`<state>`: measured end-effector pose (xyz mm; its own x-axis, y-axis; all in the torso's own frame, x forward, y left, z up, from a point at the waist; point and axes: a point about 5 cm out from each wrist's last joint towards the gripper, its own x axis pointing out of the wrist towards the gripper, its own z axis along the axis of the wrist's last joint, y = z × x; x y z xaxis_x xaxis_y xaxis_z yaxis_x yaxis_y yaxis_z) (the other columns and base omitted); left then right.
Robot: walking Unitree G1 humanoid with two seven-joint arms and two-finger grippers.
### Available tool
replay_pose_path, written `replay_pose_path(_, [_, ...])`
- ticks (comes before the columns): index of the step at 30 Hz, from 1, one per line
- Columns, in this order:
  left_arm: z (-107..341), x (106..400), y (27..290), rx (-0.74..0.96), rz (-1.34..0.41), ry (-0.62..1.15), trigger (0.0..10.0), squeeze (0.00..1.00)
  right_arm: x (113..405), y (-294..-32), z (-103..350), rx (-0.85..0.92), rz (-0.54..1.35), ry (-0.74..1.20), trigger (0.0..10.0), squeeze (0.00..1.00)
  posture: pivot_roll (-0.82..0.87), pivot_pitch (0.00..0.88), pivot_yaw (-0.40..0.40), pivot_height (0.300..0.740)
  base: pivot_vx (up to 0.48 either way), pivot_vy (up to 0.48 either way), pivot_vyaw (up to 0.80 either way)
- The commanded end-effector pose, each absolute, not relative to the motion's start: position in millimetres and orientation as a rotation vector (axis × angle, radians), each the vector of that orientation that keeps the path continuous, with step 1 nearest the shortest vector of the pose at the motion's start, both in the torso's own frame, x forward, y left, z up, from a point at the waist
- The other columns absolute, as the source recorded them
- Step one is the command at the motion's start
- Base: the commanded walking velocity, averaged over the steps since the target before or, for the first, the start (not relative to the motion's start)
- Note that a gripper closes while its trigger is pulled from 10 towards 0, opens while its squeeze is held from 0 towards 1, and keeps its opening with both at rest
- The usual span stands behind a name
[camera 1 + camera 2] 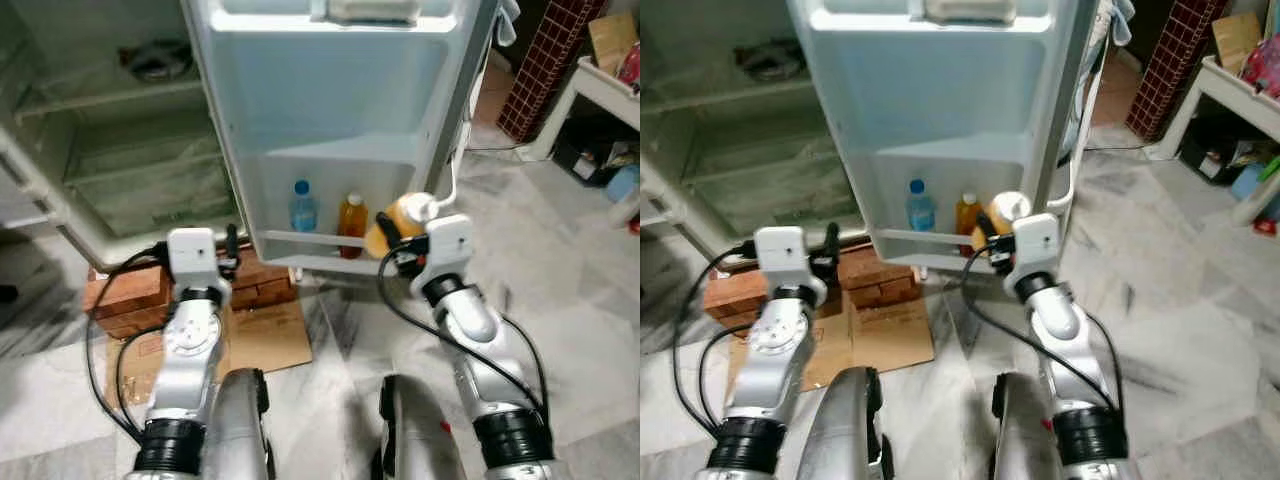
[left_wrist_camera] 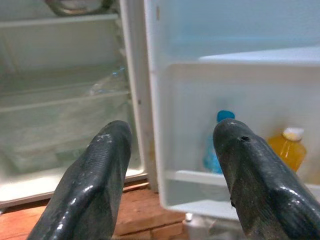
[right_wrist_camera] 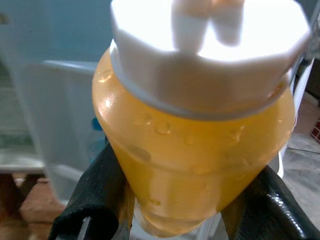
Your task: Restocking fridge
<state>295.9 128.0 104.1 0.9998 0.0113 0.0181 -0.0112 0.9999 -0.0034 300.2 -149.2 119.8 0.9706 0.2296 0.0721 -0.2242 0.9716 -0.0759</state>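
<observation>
Right gripper (image 1: 395,238): fingers (image 3: 87,210) clamped on either side of a bottle of orange juice (image 3: 192,145) with a white cap (image 3: 210,47). Bottle held tilted, raised in front of the lower shelf of the open fridge door (image 1: 330,110), right end of the shelf. Droplets on the bottle's plastic.

Left gripper (image 2: 172,175): fingers (image 2: 95,182) spread apart, nothing between them. Held up near the door's hinge side, pointing at the gap between fridge body and door.

Door shelf (image 1: 300,240): a blue-capped bottle (image 1: 303,207) and an orange drink bottle (image 1: 351,224) standing upright, side by side.

Fridge interior (image 1: 120,150) open, with clear shelves. Bricks (image 1: 125,295) and flattened cardboard (image 1: 265,335) under the fridge on a marble floor (image 1: 560,260).
</observation>
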Motion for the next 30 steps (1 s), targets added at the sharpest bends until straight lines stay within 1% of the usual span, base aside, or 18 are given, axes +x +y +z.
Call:
replay_pose_path(1, [104.6, 295.3, 142.6, 0.015, 0.049, -0.021, 10.0, 0.0, 301.5, -136.1, 123.2, -0.055, 0.27, -0.1, 10.0, 0.0, -0.01, 0.101, 0.026, 0.566, 0.379, 0.0, 0.0])
replay_pose_path(2, [104.6, 295.3, 142.6, 0.015, 0.049, -0.021, 10.0, 0.0, 301.5, -136.1, 123.2, -0.055, 0.27, -0.1, 10.0, 0.0, -0.01, 0.101, 0.026, 0.566, 0.379, 0.0, 0.0])
replay_pose_path(6, [104.3, 295.3, 142.6, 0.01, 0.048, -0.019, 10.0, 0.0, 301.7, -135.6, 123.1, -0.055, 0.273, -0.102, 10.0, 0.0, -0.01, 0.101, 0.026, 0.544, 0.32, 0.341, 0.0])
replay_pose_path(10, [104.5, 295.6, 142.0, 0.013, 0.046, -0.018, 10.0, 0.0, 302.0, -136.0, 122.8, -0.059, 0.272, -0.101, 10.0, 0.0, -0.01, 0.101, 0.026, 0.544, 0.139, 0.356, 0.0])
replay_pose_path(21, [106.1, 298.3, 140.2, 0.018, 0.04, -0.022, 10.0, 0.0, 304.8, -136.6, 121.7, -0.067, 0.272, -0.096, 10.0, 0.0, -0.01, 0.104, 0.023, 0.544, 0.0, 0.0, 0.0])
replay_pose_path(23, [107.8, 300.0, 140.1, 0.021, 0.039, -0.027, 10.0, 0.0, 306.4, -136.6, 121.8, -0.058, 0.275, -0.099, 10.0, 0.0, 0.0, 0.093, 0.023, 0.539, 0.0, 0.0, 0.0])
replay_pose_path(25, [107.3, 300.9, 140.9, 0.021, 0.041, -0.026, 10.0, 0.0, 307.8, -135.5, 121.5, -0.055, 0.28, -0.104, 10.0, 0.0, 0.0, 0.085, 0.026, 0.524, 0.0, 0.0, 0.0])
replay_pose_path(26, [105.9, 300.4, 140.5, 0.021, 0.04, -0.024, 10.0, 0.0, 308.0, -135.5, 120.6, -0.059, 0.279, -0.103, 10.0, 0.0, 0.0, 0.062, 0.028, 0.519, 0.0, 0.0, 0.0])
replay_pose_path(29, [104.8, 300.2, 139.1, 0.021, 0.035, -0.023, 10.0, 0.0, 309.7, -135.5, 120.7, -0.065, 0.277, -0.105, 10.0, 0.0, -0.01, 0.066, 0.032, 0.509, 0.0, 0.0, 0.0])
replay_pose_path(30, [105.1, 300.6, 136.8, 0.02, 0.024, -0.025, 10.0, 0.0, 312.2, -135.9, 122.9, -0.068, 0.271, -0.117, 10.0, 0.0, -0.01, 0.055, 0.033, 0.504, 0.0, 0.0, 0.0])
